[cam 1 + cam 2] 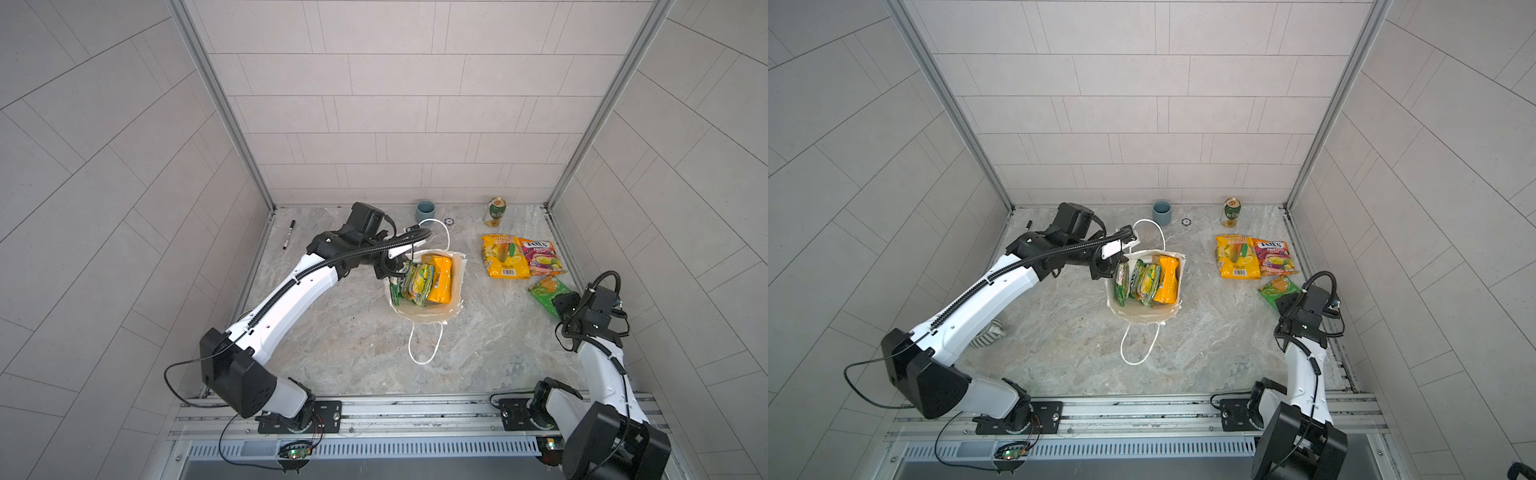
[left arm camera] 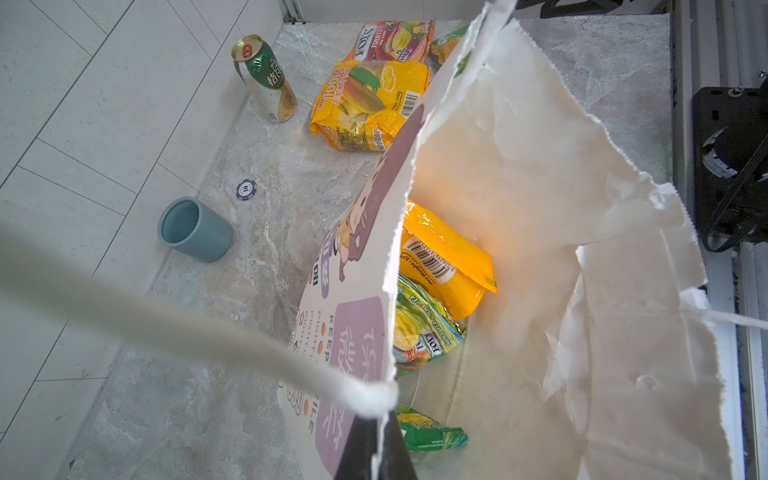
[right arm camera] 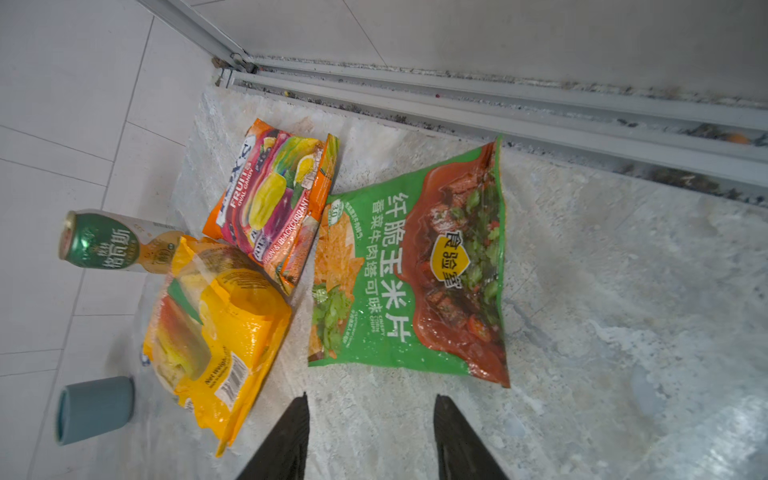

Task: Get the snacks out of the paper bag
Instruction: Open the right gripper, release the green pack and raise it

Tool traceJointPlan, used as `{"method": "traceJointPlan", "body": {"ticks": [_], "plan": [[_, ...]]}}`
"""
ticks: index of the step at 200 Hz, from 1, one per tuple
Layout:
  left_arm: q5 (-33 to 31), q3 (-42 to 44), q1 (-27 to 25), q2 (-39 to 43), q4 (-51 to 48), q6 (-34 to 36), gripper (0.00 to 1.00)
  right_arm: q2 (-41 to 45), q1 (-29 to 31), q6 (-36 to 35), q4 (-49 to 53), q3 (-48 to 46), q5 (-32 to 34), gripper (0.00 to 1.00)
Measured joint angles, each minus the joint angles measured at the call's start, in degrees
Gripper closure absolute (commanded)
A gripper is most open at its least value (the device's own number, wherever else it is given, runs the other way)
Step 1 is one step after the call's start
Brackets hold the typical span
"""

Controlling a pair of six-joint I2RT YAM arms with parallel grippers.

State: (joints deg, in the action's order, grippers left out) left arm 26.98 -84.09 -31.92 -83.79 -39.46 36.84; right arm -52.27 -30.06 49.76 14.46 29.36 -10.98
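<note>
Left hand [image 2: 380, 432]: I have it clenched on the torn rim of the paper bag [image 2: 519, 166], right beside the root of a cord handle [image 2: 166, 320].
Right hand [image 3: 372, 397]: released; I see its jaws standing apart over bare bench [image 3: 582, 332] with nothing between them, near the lower edge of the green packet [image 3: 407, 266].
Paper bag: upright in the middle of the bench, mouth open, in both top views.
Still inside: a yellow packet [image 1: 440, 278] and green-yellow packets [image 1: 417, 284], standing on edge side by side.
Already out: a yellow-orange packet [image 1: 503, 257] and a pink-orange packet [image 1: 540, 255] printed "FOX'S" lie flat and touching at the right rear of the bench; the green packet lies just in front of them.
Back edge: a drink can [image 1: 495, 212] and a blue cup [image 1: 424, 211], well apart.
</note>
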Motion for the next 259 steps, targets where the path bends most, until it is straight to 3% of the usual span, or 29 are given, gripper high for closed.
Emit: {"method": "traceJointPlan", "body": {"ticks": [12, 49, 75, 134, 259], "plan": [[0.0, 0.0, 0.0, 0.0, 0.0, 0.0, 1.0, 0.1, 0.0, -0.2, 2.5, 2.8, -0.1, 0.33], [0.1, 0.0, 0.0, 0.0, 0.0, -0.3, 1.0, 0.2, 0.1, -2.3, 12.0, 12.0, 0.7, 0.27], [0.1, 0.0, 0.0, 0.0, 0.0, -0.4, 1.0, -0.4, 0.2, -4.2, 16.3, 13.0, 1.2, 0.27], [0.0, 0.0, 0.0, 0.0, 0.0, -0.4, 1.0, -9.9, 0.2, -4.5, 17.0, 9.2, 0.8, 0.35], [0.0, 0.0, 0.0, 0.0, 0.0, -0.4, 1.0, -26.8, 0.8, -2.7, 1.0, 7.4, -3.5, 0.5]]}}
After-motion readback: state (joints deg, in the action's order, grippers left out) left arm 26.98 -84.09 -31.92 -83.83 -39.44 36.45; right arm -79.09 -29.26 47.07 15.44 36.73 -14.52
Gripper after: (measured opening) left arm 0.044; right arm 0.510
